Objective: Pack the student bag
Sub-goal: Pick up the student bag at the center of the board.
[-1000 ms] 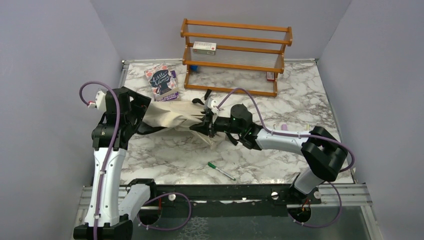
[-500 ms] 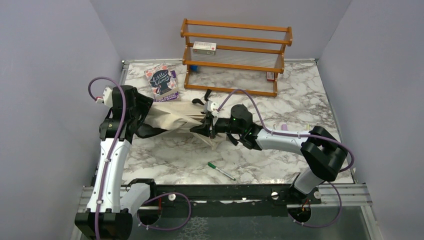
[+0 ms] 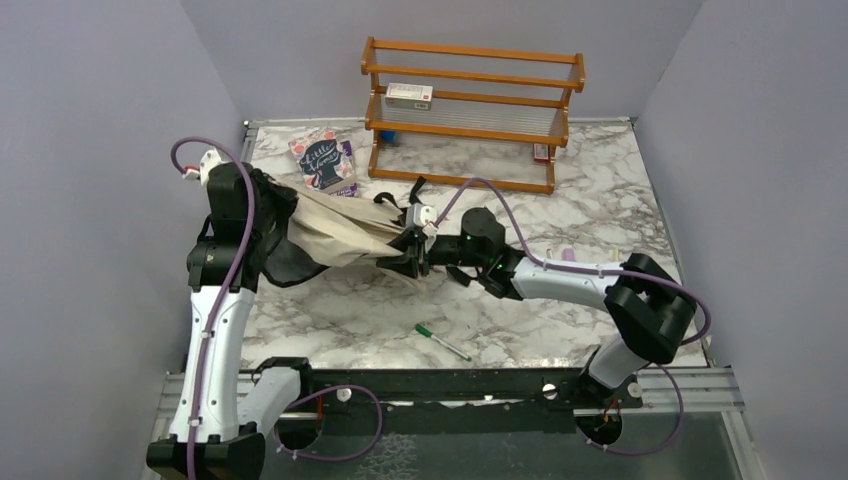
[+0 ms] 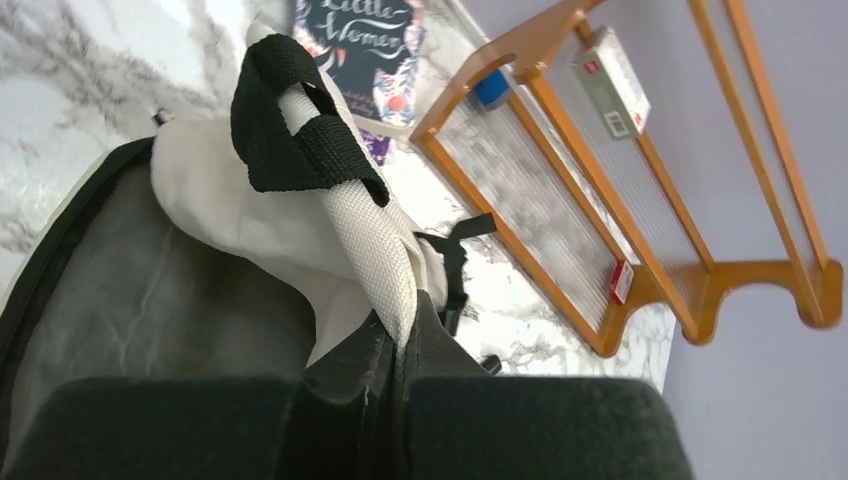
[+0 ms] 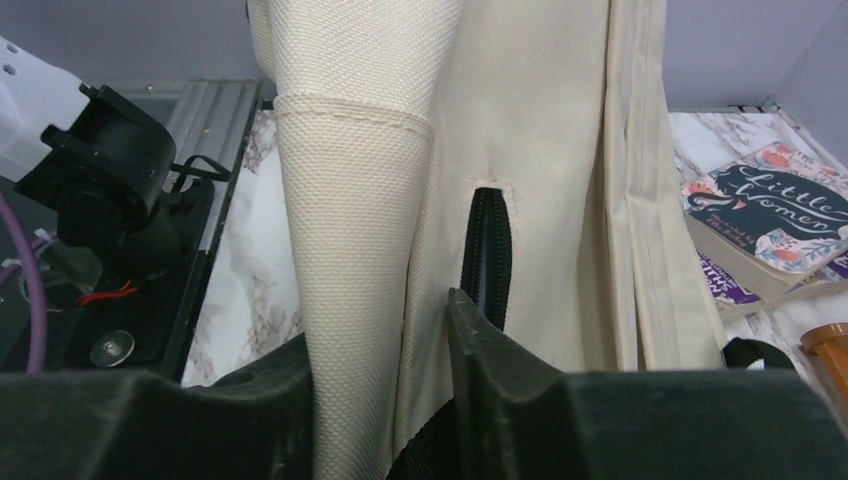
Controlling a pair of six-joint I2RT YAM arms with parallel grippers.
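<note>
student bag (image 3: 335,232) on table (image 3: 600,190) between the arms, left end lifted; left gripper (image 4: 395,350) clenched on its canvas edge; right gripper (image 5: 380,330) straddles a canvas fold, I can't tell if it pinches; I judge it soft, light, floppy; take webbing or seams, not loose cloth

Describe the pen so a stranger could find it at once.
On the marble table, look near the front edge, in front of the cream backpack. The pen lies alone there: a thin pale stick with a green end.

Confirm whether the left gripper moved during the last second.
Yes. The left gripper shifted toward the back wall, nearer the floral paperback book, shut on the cream canvas backpack.
</note>
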